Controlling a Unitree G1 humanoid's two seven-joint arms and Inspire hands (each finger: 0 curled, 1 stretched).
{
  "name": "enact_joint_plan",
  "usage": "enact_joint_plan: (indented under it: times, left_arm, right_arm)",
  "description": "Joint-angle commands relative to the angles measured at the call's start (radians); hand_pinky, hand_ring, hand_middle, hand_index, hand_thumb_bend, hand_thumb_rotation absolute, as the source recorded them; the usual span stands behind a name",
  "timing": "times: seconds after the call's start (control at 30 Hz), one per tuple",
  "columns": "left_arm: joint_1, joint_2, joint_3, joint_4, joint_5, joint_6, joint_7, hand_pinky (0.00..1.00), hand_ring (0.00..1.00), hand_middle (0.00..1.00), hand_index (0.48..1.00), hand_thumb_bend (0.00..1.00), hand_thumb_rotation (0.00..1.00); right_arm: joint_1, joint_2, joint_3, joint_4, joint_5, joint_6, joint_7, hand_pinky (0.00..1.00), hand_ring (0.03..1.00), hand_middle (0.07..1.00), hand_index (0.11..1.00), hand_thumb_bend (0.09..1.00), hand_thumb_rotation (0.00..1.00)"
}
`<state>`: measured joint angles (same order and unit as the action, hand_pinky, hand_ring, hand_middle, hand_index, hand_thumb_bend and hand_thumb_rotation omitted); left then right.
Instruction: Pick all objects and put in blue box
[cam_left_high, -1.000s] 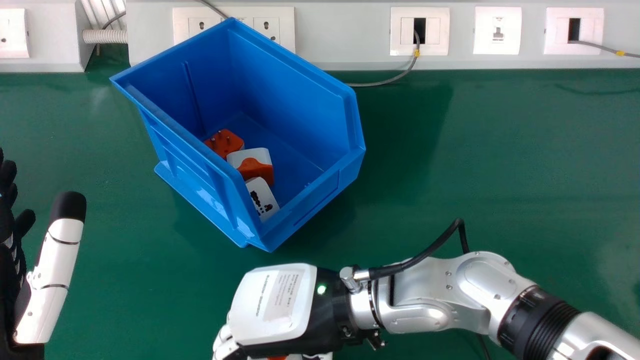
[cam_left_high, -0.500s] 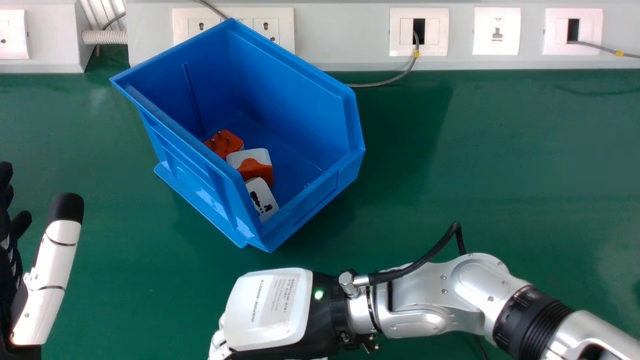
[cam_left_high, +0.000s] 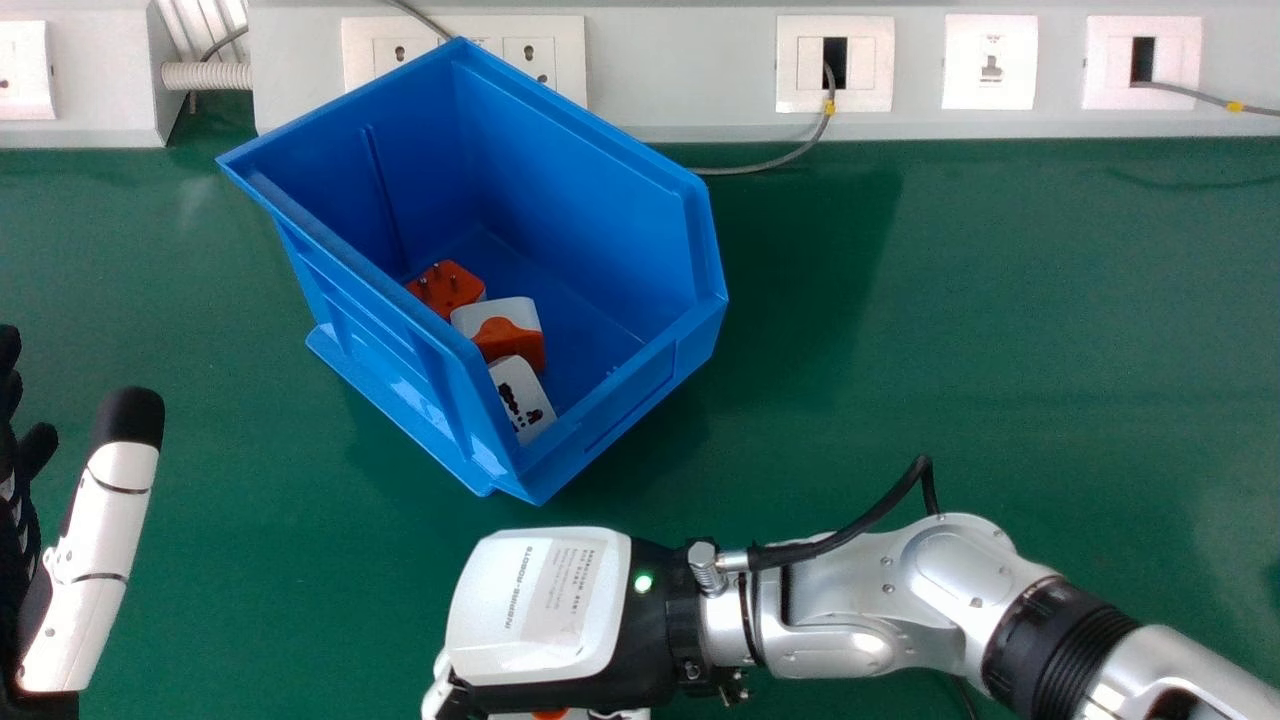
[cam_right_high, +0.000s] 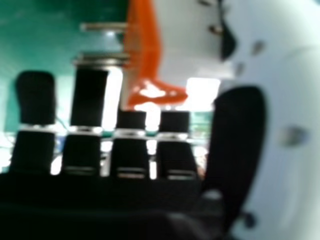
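In the head view, the blue box (cam_left_high: 650, 385) holds an orange adapter (cam_left_high: 448, 288), a white-and-orange adapter (cam_left_high: 508, 335) and a white adapter (cam_left_high: 521, 398). My right hand (cam_left_high: 540, 605) is below the box, back upward, with another white-and-orange adapter (cam_left_high: 552, 714) partly showing beneath it. In the right hand view, that held adapter (cam_right_high: 185, 55) sits between the thumb and fingers of my right hand (cam_right_high: 237, 145), metal pins sticking out and some fingertips hidden behind its orange edge. My left hand (cam_left_high: 100, 540) stands open at the left edge, holding nothing.
Green tabletop (cam_left_high: 950, 330) extends around the box, with free room to its right. Behind the box runs a white wall trunking (cam_left_high: 680, 70) with sockets. A grey cable (cam_left_high: 775, 162) lies along the table's back, right of the box.
My right hand dipped slightly toward the bottom edge, then came back up, and the adapter beneath it moved with it. The left hand drifted slightly left and down. The box contents stayed put.
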<state>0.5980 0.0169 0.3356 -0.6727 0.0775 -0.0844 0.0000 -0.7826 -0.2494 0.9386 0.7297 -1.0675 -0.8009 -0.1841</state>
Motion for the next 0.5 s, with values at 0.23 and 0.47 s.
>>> enact_joint_plan:
  times: [0.23,0.47]
  left_arm:
    - [0.0,0.009,0.01,-0.014,0.001,-0.024,0.0,0.96,1.0,1.0,1.0,0.68,0.87]
    - [-0.002,0.011,0.014,-0.01,-0.005,-0.027,-0.003,0.96,1.0,1.0,1.0,0.68,0.87]
  right_arm:
    - [-0.002,0.014,0.037,0.021,-0.044,0.001,-0.027,0.03,0.067,0.108,0.23,0.748,0.0]
    - [-0.008,0.015,0.035,0.02,-0.064,0.03,-0.054,0.04,0.068,0.107,0.418,0.563,0.09]
